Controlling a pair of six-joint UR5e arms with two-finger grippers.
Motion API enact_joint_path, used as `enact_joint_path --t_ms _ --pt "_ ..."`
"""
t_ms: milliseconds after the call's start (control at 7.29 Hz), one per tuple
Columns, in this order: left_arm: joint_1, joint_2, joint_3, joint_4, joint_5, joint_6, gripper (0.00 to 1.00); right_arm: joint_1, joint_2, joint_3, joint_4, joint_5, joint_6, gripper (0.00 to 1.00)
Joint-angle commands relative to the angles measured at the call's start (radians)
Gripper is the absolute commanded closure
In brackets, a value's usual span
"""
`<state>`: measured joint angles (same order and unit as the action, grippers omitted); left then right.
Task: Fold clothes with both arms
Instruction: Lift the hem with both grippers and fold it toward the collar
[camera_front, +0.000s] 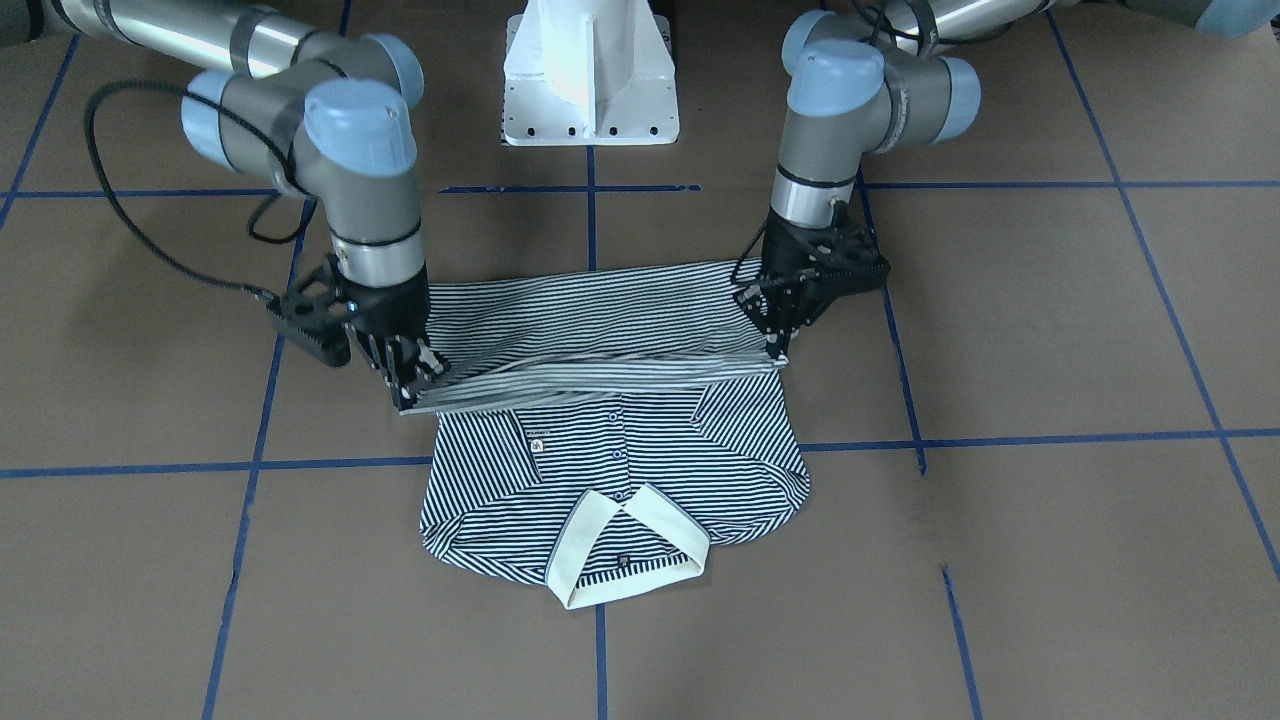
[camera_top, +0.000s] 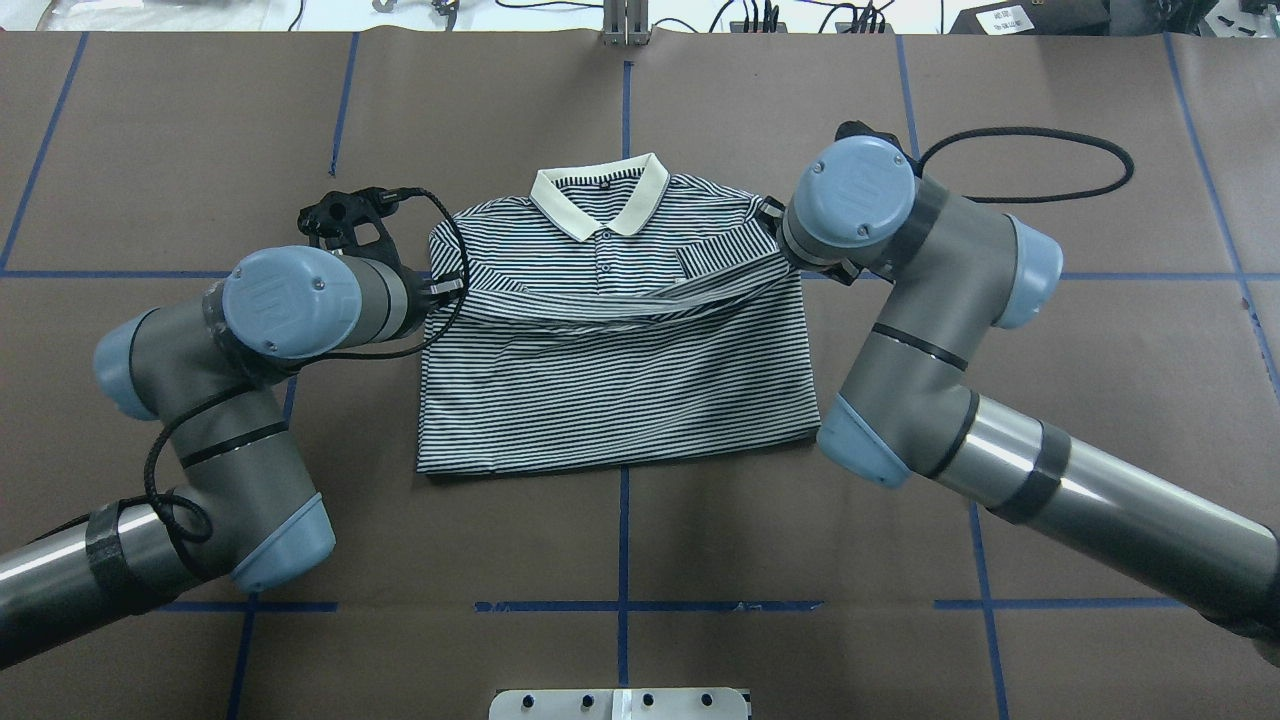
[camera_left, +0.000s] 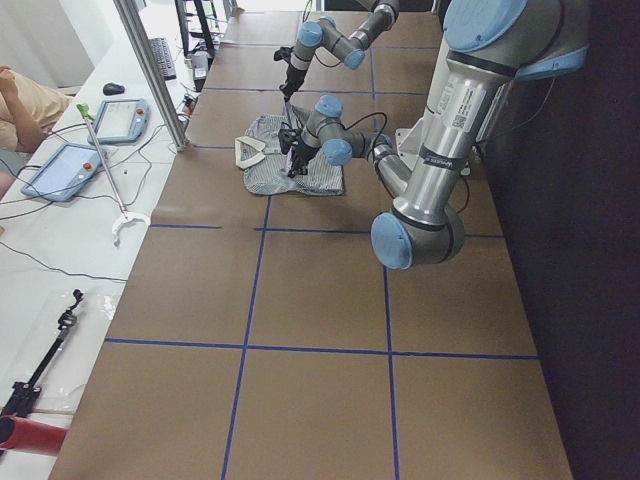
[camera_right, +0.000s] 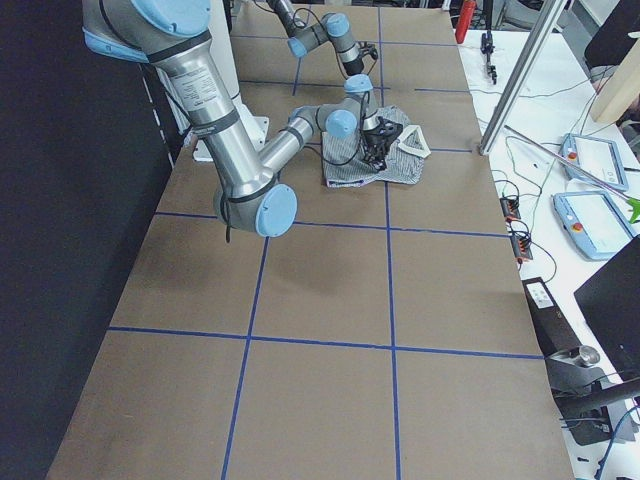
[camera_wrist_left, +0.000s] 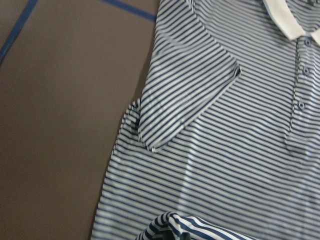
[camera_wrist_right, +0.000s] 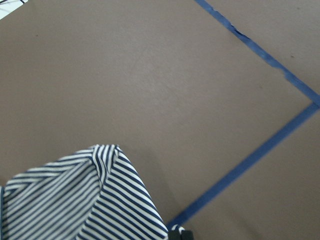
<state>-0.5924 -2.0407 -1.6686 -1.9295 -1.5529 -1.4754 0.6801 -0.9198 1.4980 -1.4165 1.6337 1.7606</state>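
Between the left gripper (camera_front: 776, 345) and the right gripper (camera_front: 412, 388) a band of the striped polo shirt (camera_front: 480, 500) is stretched taut and raised off the layer below. Left gripper: jaws pinched closed on one corner of that band, fingers pointing down, fabric starts right at the tips. Right gripper: same, jaws clamped tight on the opposite corner, with the cloth fanning out from its fingertips toward the other claw. The rest of the shirt lies flat on the brown table (camera_front: 1050, 330), under and on both sides of the line joining the claws. Its cream collar (camera_front: 590, 540) is beyond the claws on the side away from the robot; the doubled lower body is on the robot's side of them. The button placket (camera_front: 615, 455) and small chest logo (camera_front: 538, 443) show just past the raised band, between it and the collar. Left wrist view: a short sleeve (camera_wrist_left: 185, 100) folded inward onto the chest, and a bunch of stripes at the bottom edge by the claw. Right wrist view: a striped corner by the fingertip, bare table beyond it. The left arm (camera_front: 830, 130) and right arm (camera_front: 350, 170) reach down from either side of the white pedestal base (camera_front: 590, 75). Blue tape lines (camera_front: 1000, 438) cross the table outward of each claw.
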Motion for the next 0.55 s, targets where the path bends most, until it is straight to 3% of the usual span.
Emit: enact_joint_path --t_ms 0,411 --pt "-0.056 -0.074 0.189 -0.136 0.042 0.05 1.0 0.067 0.107 -0.255 0.159 0.029 -0.016 1.0" --pt "-0.084 -0.11 0.281 -0.187 0.045 0.101 1.0 0.087 0.141 -0.311 0.195 0.052 -0.026 1.0"
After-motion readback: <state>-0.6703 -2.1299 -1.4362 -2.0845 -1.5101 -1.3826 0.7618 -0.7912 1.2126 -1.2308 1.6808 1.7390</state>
